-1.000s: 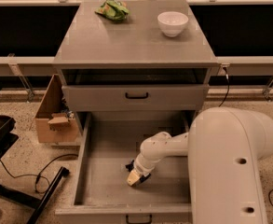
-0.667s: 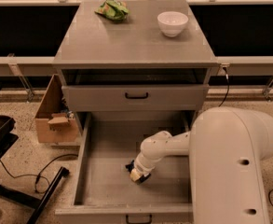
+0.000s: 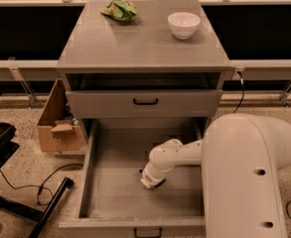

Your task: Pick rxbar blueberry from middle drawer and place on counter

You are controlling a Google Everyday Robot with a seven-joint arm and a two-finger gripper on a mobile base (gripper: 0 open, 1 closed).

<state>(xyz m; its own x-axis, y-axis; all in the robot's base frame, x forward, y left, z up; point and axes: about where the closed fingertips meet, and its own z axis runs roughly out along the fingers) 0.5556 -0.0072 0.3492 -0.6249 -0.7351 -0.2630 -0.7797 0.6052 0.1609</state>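
The middle drawer (image 3: 112, 187) is pulled out wide, a grey box with a black handle at its front edge. My arm reaches down into it, and the gripper (image 3: 150, 182) sits low over the drawer floor near the middle. A dark sliver at the gripper's tip (image 3: 160, 184) may be the rxbar blueberry; most of it is hidden beneath the gripper. The counter (image 3: 140, 46) is the flat grey top of the cabinet.
A green snack bag (image 3: 119, 10) and a white bowl (image 3: 183, 24) sit at the back of the counter. The upper drawer face (image 3: 145, 103) is shut. A cardboard box (image 3: 58, 125) stands on the floor at the left. My white arm housing (image 3: 249, 177) fills the right foreground.
The gripper has closed inside the drawer, staying low over the floor. Nothing else has moved.
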